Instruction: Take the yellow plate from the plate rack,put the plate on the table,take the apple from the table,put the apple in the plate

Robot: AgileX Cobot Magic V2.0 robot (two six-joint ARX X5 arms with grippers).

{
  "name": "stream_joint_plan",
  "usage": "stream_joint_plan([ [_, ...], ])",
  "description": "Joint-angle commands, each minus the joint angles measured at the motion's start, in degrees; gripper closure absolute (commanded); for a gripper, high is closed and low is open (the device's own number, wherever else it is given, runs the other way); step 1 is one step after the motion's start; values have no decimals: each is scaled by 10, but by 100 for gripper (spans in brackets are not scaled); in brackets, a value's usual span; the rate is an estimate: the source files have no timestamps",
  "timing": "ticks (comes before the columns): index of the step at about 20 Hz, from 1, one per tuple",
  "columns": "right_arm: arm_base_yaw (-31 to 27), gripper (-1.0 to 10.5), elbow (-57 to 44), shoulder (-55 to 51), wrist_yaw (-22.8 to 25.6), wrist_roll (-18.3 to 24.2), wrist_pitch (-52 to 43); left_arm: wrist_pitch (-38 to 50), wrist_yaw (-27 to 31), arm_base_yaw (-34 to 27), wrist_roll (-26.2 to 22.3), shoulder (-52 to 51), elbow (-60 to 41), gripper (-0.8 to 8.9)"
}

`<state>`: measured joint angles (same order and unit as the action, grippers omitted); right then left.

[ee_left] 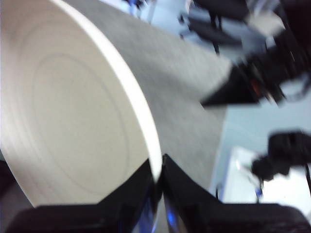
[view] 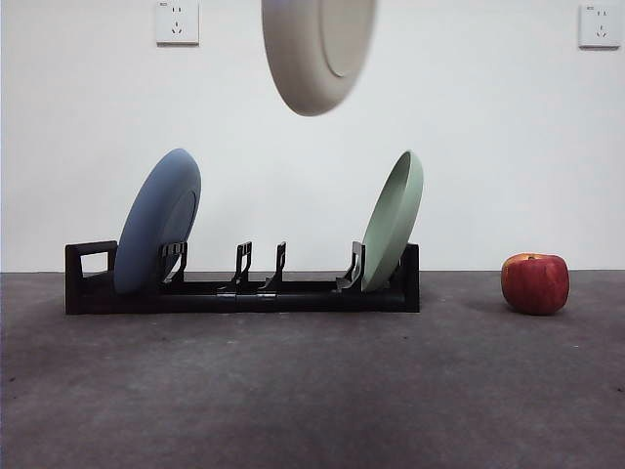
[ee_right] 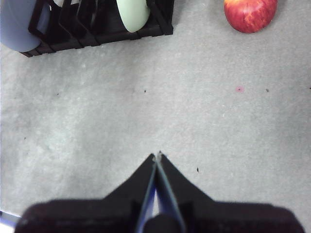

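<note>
Front view: yellow plate (view: 317, 54) aloft at top centre of the frame, clear of the plate rack (view: 242, 290) below, tilted on edge with its underside turned toward lower right and its long axis running steeply from upper right to lower left. Probably lifted high to clear the prongs before the swing down to the worktop (view: 312, 391). Left standing in the rack: blue plate (view: 156, 221) at left, pale green plate (view: 394, 221) at right, centre slots bare. Apple (view: 535, 283) at right of frame, well apart from the rack, stem dip up, untouched.

Left wrist view: left gripper (ee_left: 156, 177) pinching the plate's rim (ee_left: 146, 126) between both jaws at lower centre, the disc filling the left of the frame; blurred, so surroundings unreadable. Edge hold apparently chosen because the plate stood upright in its slot.

Right wrist view: right gripper (ee_right: 157, 156) pressed together, holding nothing, hanging over bare worktop at lower centre. Rack end at upper left, apple at upper right, well apart from the jaws; seemingly waiting for the apple step.
</note>
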<state>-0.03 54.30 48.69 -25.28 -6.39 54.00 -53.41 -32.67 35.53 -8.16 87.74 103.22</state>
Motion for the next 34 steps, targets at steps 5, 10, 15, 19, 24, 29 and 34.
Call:
stream_joint_plan([
  [5,0,948,2,0,2,6,0,-78,82,141,-96,5,-24,822],
  [10,0,948,2,0,21,6,-2,-7,270,246,-101,5,-139,822],
  [15,0,948,2,0,57,4,-12,78,421,312,-127,41,-221,822],
  [19,0,948,2,0,59,-1,-27,83,493,334,-128,130,-221,822],
  [24,0,948,2,0,59,-1,-32,92,567,341,-135,213,-221,822],
  [29,0,948,2,0,59,-1,-41,136,569,342,-141,219,-220,823],
  [34,0,948,2,0,59,-1,-44,163,565,340,-179,230,-220,823],
])
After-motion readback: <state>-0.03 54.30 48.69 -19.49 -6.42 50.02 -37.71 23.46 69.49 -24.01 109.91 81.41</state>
